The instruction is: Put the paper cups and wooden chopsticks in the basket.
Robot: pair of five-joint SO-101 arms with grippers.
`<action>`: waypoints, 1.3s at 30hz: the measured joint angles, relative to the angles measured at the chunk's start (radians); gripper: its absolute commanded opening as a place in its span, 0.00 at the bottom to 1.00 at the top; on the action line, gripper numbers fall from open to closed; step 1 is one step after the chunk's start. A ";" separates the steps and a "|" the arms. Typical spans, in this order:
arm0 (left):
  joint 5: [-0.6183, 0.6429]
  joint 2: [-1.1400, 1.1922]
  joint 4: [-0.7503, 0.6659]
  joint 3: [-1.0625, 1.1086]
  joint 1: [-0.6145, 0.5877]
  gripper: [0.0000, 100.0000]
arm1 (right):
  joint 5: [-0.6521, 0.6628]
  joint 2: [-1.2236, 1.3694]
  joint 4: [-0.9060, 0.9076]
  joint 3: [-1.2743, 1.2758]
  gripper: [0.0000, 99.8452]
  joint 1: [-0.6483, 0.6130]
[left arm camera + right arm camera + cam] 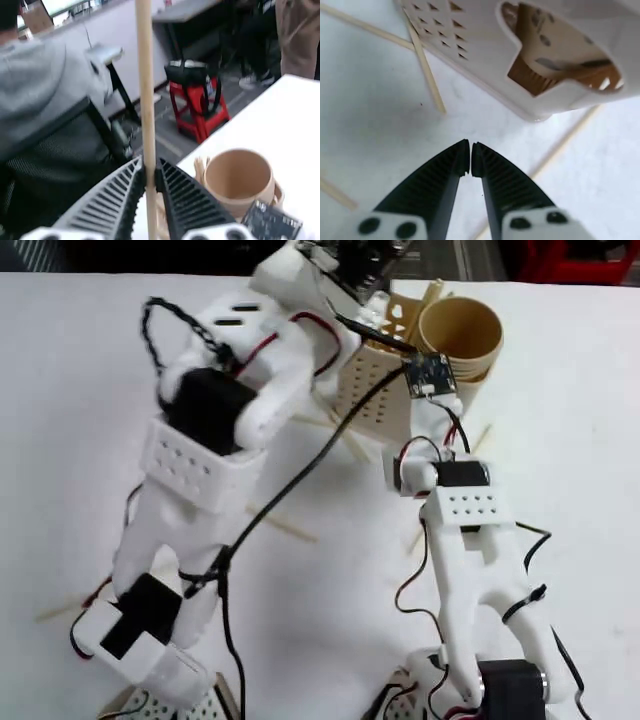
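Left wrist view has the left gripper [150,180] closed on a wooden chopstick [145,90]. The stick stands upright between the two black fingers and runs out past the frame edge. Near the gripper, the stacked paper cups [239,175] stand with the mouth up.

In the high view the basket [372,395] sits at about 1 o'clock on the white table [580,500]. The paper cups [460,335] stand inside its 3 o'clock end.

In the right wrist view the right gripper [470,159] is closed with nothing in it. Its fingertips almost touch each other, and it hangs over the table [370,125] just beside a corner of the basket [470,55]. A brown cup wall shows through the handle hole of the basket. One loose chopstick [426,67] lies on the table with its end against the basket wall. A second chopstick [564,144] lies on the table past the corner.

In the high view a far chopstick [57,611] lies at 8 o'clock, well apart from the basket.
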 measured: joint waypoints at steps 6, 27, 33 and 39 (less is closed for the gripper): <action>0.021 0.000 -0.292 0.206 0.025 0.02 | 0.000 0.000 0.000 0.000 0.02 -0.002; 0.152 0.000 -0.927 0.767 -0.029 0.02 | 0.032 0.000 0.000 0.000 0.02 -0.002; 0.152 0.002 -0.927 0.786 -0.034 0.05 | 0.032 0.000 0.000 0.000 0.02 -0.002; 0.186 0.002 -0.927 0.786 -0.034 0.13 | 0.032 0.000 0.000 0.000 0.02 -0.002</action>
